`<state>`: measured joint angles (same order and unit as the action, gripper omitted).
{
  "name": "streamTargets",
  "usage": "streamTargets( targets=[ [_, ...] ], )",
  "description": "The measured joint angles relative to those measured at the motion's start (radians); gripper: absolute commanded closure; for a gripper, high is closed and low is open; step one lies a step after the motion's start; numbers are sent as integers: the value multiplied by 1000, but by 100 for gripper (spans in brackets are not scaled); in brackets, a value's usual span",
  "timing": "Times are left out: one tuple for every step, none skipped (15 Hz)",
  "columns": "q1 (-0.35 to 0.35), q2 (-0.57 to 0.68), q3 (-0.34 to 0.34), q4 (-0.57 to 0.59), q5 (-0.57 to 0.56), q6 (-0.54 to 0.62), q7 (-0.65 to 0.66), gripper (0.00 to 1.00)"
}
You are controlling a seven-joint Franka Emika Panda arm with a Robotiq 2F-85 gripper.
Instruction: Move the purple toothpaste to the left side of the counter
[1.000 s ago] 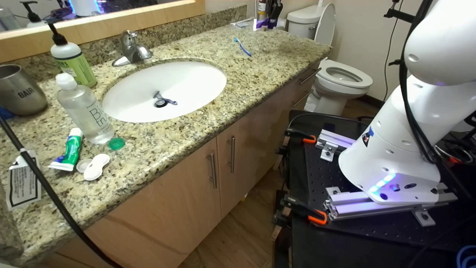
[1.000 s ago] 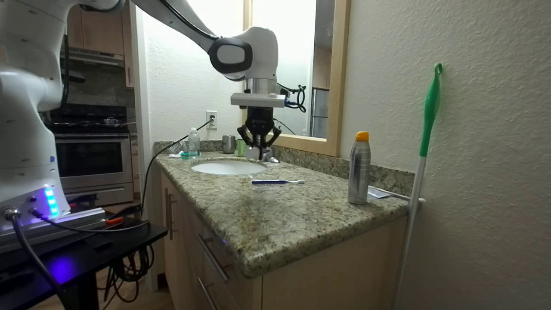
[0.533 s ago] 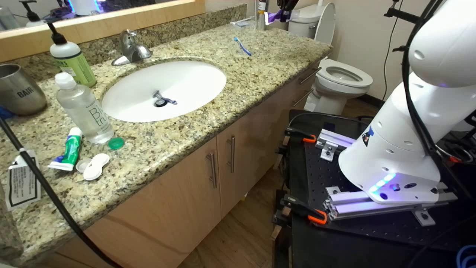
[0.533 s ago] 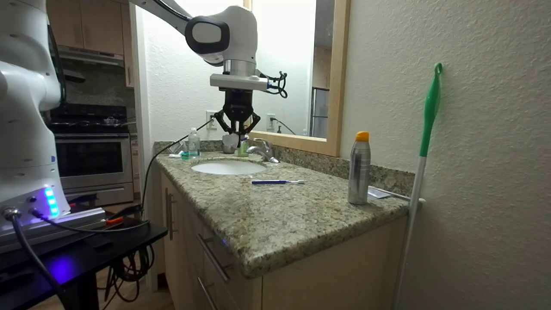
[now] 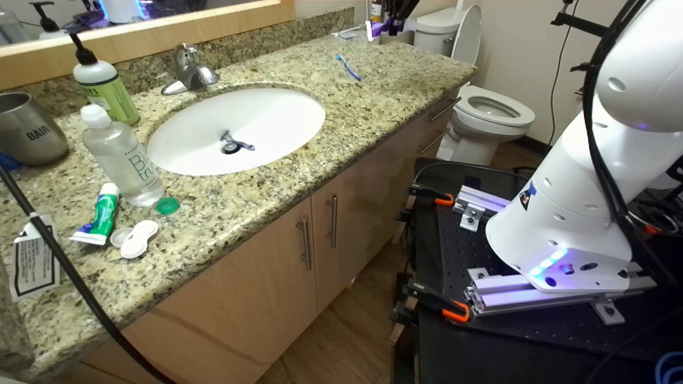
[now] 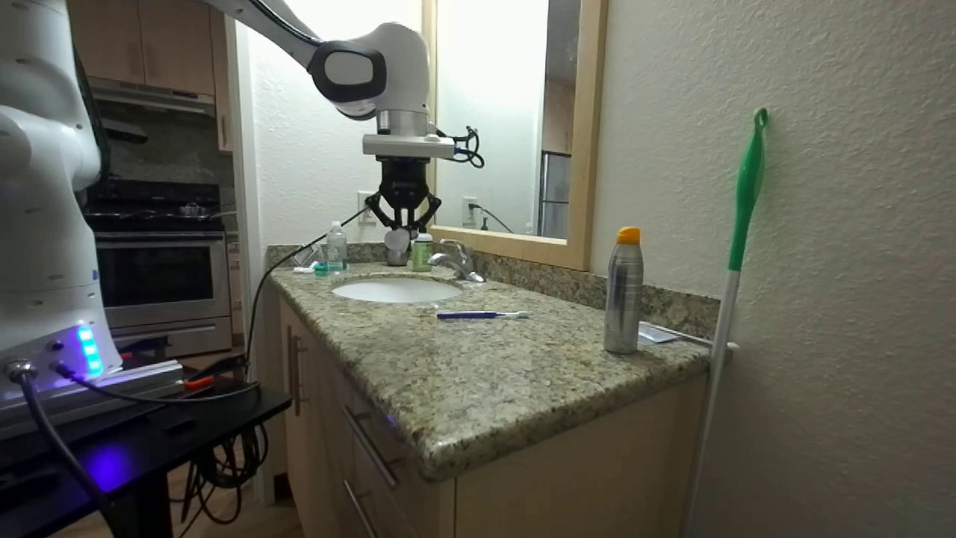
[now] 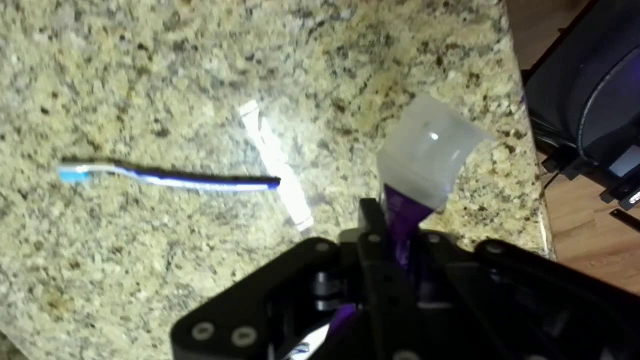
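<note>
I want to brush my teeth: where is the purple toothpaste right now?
In the wrist view, the purple toothpaste is right of centre, gripped by the tool above the counter, with the toothbrush to its left.

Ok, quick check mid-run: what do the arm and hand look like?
The arm is white and rounded, with black cables, a small blue-and-black sticker and a strip of blue lights on its base. A pale flat box sits above the hand, which is black with angular linkages and round screw heads.
</note>
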<state>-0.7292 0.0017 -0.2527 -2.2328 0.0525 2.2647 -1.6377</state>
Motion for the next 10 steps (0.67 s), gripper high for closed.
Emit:
streamTargets(
  targets=[
    [40,-49,0,-54,-21,34,2,98],
    [79,-98,0,-108,-45,62,3,98],
    [120,-149,0,-164,-74,87,5,98],
    [158,-195,0,-215,-105,104,8,98],
    [198,-243,0,-267,-140,117,14,98],
    [238,-291,0,-317,-178,126,20,98],
    [277,-338,2,-366,-217,130,30,98],
    [314,-384,7,-412,-257,131,43,92],
    [346,-428,17,-452,-293,131,58,92],
    [372,-469,28,-487,-314,131,76,92]
  ],
)
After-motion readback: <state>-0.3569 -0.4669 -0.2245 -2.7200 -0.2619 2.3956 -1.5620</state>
